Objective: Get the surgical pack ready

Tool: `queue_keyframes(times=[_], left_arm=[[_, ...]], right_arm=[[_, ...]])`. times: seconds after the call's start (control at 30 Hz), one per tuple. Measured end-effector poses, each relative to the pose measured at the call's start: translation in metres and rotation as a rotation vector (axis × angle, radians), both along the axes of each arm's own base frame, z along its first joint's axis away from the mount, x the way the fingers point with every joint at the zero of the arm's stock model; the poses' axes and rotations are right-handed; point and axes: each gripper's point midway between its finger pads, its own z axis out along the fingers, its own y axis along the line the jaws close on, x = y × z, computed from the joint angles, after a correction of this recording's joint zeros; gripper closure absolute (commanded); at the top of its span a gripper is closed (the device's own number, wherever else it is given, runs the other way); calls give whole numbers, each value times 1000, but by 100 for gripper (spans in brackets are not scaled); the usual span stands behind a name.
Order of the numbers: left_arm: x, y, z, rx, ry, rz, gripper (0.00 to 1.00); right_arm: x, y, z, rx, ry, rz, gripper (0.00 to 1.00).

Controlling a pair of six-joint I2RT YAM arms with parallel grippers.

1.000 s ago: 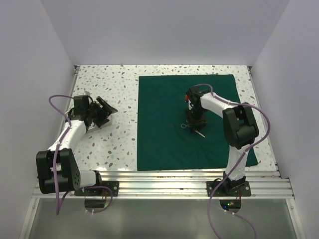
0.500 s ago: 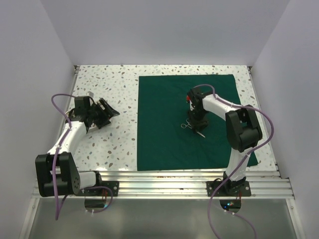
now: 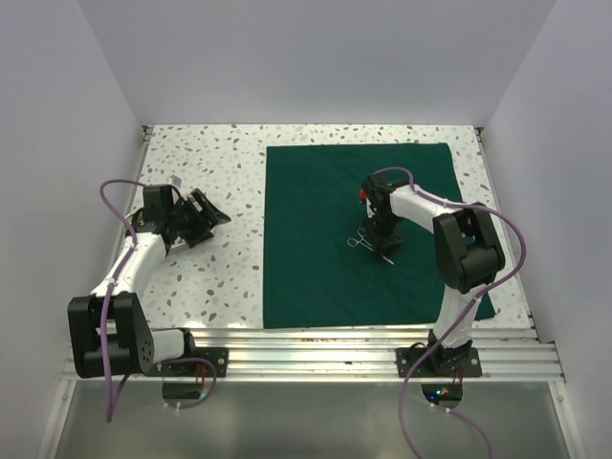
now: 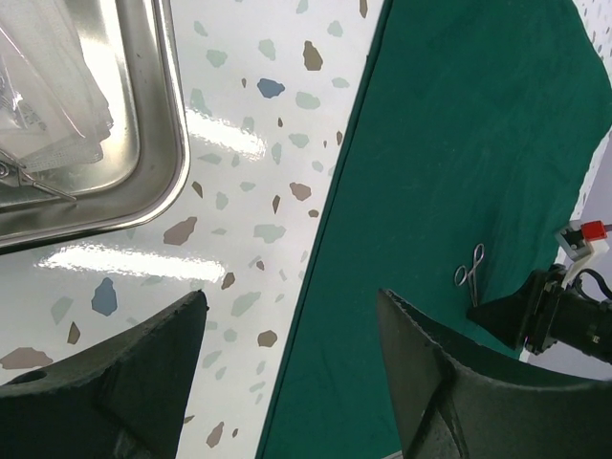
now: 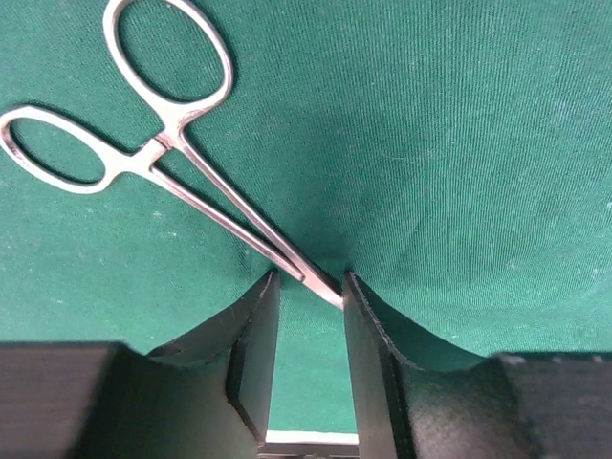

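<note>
The right hand (image 5: 308, 306) is pointing down onto the surgical pack (image 3: 316, 210), its fingers (image 5: 249, 363) standing only a narrow gap apart on either side of the middle of a pair of steel forceps (image 5: 167, 143). The forceps are lying flat on the green fabric, with the ring handles pointing away from the hand. Whether the fingers are actually pinching the forceps I cannot tell. The pack is lying spread flat on the right half of the speckled worktop (image 3: 210, 153). The left hand (image 4: 287, 382) is hovering over bare worktop to the left of the pack, fingers gaping wide and holding nothing. A steel tray (image 4: 163, 115) holding clear packets (image 4: 48, 86) is sitting near it.
</note>
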Motion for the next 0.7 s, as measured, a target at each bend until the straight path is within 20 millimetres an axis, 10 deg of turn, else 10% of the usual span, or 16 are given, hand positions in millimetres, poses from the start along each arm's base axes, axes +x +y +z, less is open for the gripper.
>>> queue_keyframes(times=[0.3,0.7], left_arm=[[-1,-2,1,-7,-2,-16,25],[-8,-8,1,-23,9,-61,24]], right_arm=[[0,0,0,-1,3,12,93],[15,7,27,30,-39,8,100]])
